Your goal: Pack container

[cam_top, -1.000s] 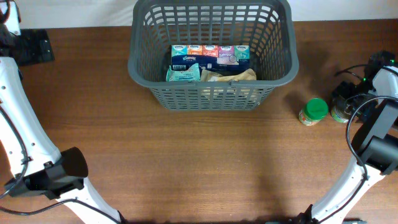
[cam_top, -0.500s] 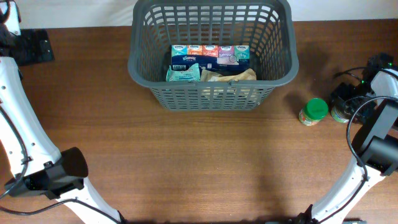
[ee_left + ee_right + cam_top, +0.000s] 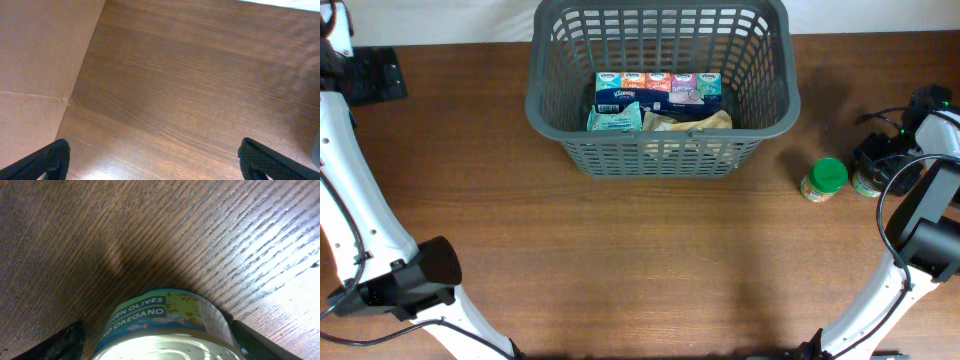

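Observation:
The dark grey container point(image 3: 535, 105) stands at the table's far middle, holding a row of small tissue packs point(image 3: 658, 88) and some packets point(image 3: 688, 121). A small tin can point(image 3: 165, 325) labelled green olives stands at the right edge of the table point(image 3: 866, 182). My right gripper point(image 3: 160, 342) is down over the can, one finger on each side. The right finger point(image 3: 260, 342) is against its wall and the left finger point(image 3: 65, 342) is a little off it. My left gripper point(image 3: 160, 162) hangs wide open over bare wood at the far left point(image 3: 365, 75).
A green-lidded jar point(image 3: 824, 178) stands just left of the can. A brown cardboard surface point(image 3: 40, 75) borders the table on the left. Both white arms point(image 3: 360, 230) run along the table's sides.
My right wrist has shifted very slightly at the can. The container, the jar and my left arm have not moved.

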